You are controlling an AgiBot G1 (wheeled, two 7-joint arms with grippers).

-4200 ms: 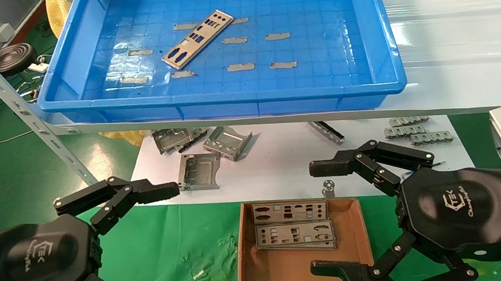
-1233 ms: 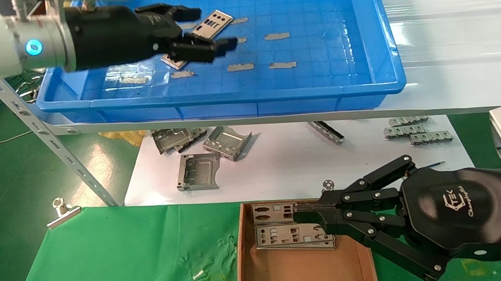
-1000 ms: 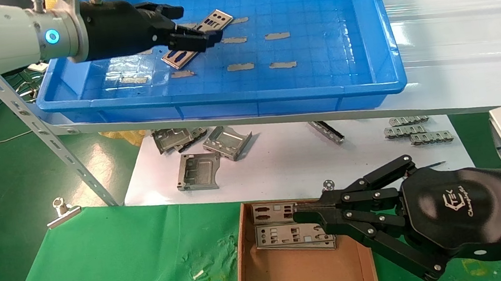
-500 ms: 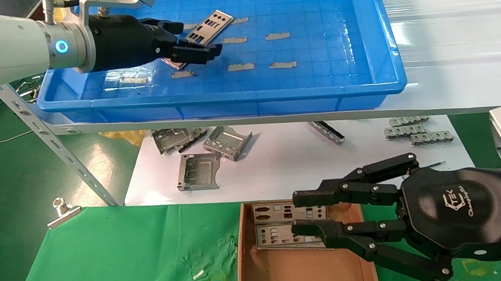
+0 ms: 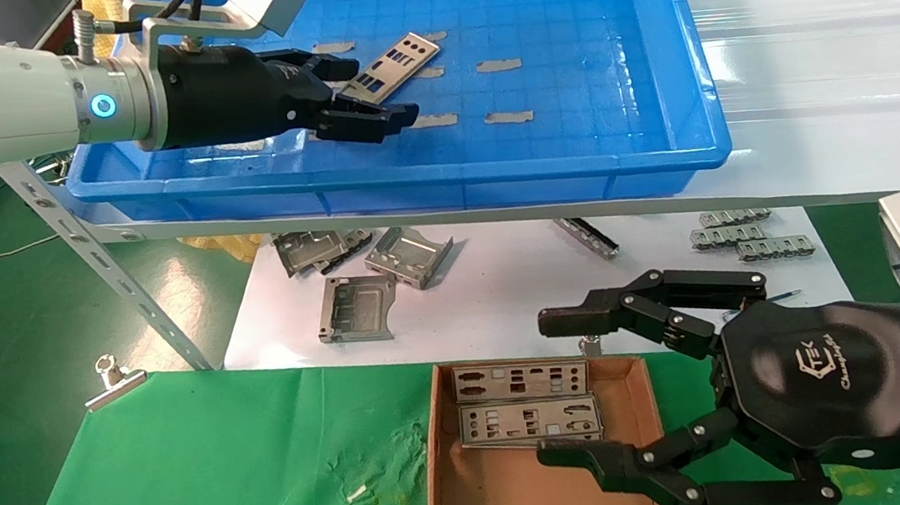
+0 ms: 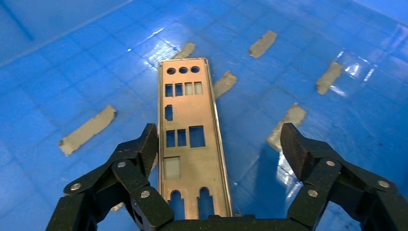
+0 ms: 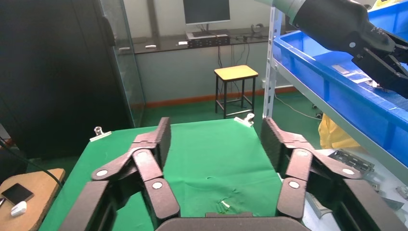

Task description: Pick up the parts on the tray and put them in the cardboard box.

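One silver part (image 5: 396,56) lies slanted on the floor of the blue tray (image 5: 408,183). My left gripper (image 5: 364,93) reaches into the tray from the left and stands open. In the left wrist view the part (image 6: 190,139) runs lengthwise between the jaws of the left gripper (image 6: 219,144). One finger (image 6: 144,144) sits against its long edge and the other is well clear. The cardboard box (image 5: 528,493) on the green cloth holds at least three parts (image 5: 524,401). My right gripper (image 5: 559,388) hangs about half open and empty over the box's right side; in the right wrist view the right gripper (image 7: 216,132) shows nothing between its fingers.
Several grey tape strips (image 5: 509,117) are stuck to the tray floor. Bent grey brackets (image 5: 384,264) and metal strips (image 5: 745,240) lie on the white sheet below the shelf. A slanted shelf post (image 5: 103,258) and a binder clip (image 5: 113,380) stand at the left.
My left arm came across into the tray and closed in on the part, which has shifted right. My right gripper was shut over the box and has opened about halfway.
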